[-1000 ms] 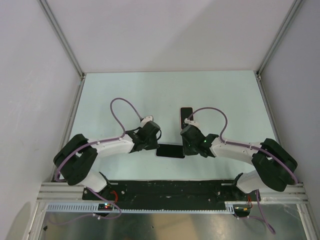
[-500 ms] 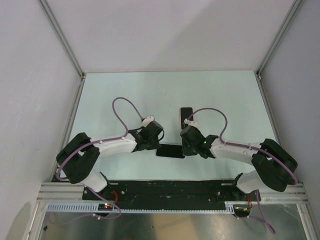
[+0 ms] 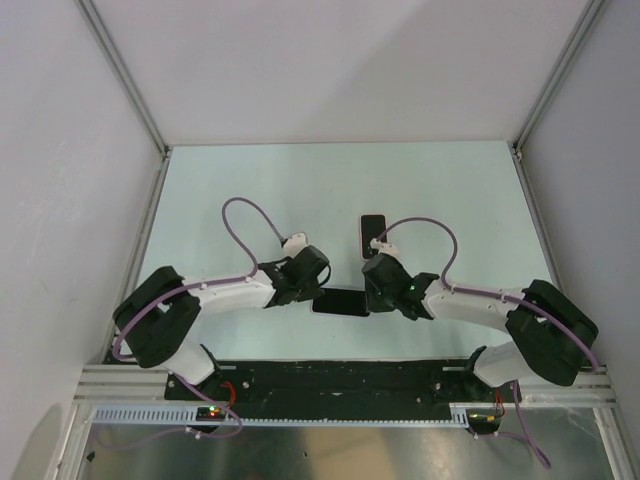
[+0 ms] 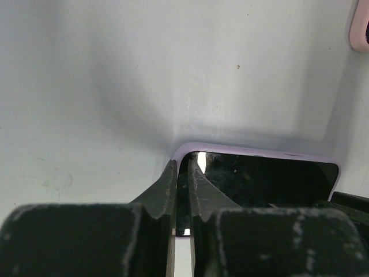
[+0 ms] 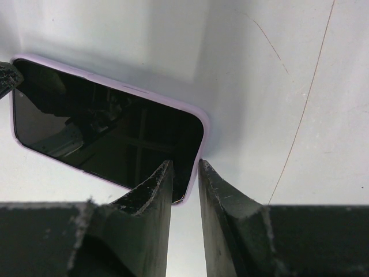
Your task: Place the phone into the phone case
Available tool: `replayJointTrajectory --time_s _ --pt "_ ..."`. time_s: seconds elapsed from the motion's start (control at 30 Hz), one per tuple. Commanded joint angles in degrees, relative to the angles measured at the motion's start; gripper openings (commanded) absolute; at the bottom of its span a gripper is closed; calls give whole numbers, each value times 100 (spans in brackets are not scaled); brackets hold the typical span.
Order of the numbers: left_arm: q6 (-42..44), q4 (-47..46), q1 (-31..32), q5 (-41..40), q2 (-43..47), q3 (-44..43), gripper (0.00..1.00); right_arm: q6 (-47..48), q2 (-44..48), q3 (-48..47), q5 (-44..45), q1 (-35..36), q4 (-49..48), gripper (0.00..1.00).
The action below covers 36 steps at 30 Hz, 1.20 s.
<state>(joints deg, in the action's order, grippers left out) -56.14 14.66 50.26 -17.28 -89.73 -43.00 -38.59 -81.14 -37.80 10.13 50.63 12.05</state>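
A phone (image 3: 340,302) with a black glossy screen lies flat near the front edge, sitting inside a lilac phone case whose rim (image 4: 253,152) frames it. My left gripper (image 3: 312,291) is at its left end, and in the left wrist view (image 4: 183,164) its jaws are pinched on the case's left edge. My right gripper (image 3: 372,298) is at the right end. In the right wrist view (image 5: 184,164) its jaws straddle the lilac rim (image 5: 144,92), one finger over the screen (image 5: 104,133) and one outside.
A second phone-shaped item (image 3: 373,235) with a pale pink rim and dark face lies just behind the right gripper; its corner shows in the left wrist view (image 4: 360,26). The pale green table (image 3: 250,190) has side walls and a black front rail (image 3: 330,378).
The left arm has edged to the right, closer onto the phone's left end. The right gripper has stayed still. The phone in its case has stayed in place.
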Motion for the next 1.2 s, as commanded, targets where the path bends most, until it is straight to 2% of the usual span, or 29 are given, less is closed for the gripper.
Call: replayJointTrajectory --time_s 0.0,0.17,0.27,0.43,0.63,0.73,0.87,0.97,1.17 --pt "-215 641 128 942 -885 905 9 -74 -50 168 -36 104 -26 29" --pt "-116 632 -100 984 -598 785 6 -91 100 155 -150 167 -53 29" --pt "30 635 -247 946 -328 589 11 -60 190 107 -91 239 -6 30" --pt "240 699 -603 865 208 143 20 516 440 -110 -112 43 -169 47" --pt "270 975 -963 690 969 -94 28 1856 464 -671 -407 -45 -552 68" --pt "144 1001 -1122 675 1328 -23 30 2681 388 -721 -987 -47 -1008 78" --pt "74 990 -1314 728 1741 42 41 4001 210 -663 -1565 89 -1572 79" --pt "141 954 -1503 877 1976 84 44 4898 184 -478 -1775 286 -1843 83" --pt "271 864 -1897 1170 2458 245 45 5722 38 -657 -2560 131 -1211 87"
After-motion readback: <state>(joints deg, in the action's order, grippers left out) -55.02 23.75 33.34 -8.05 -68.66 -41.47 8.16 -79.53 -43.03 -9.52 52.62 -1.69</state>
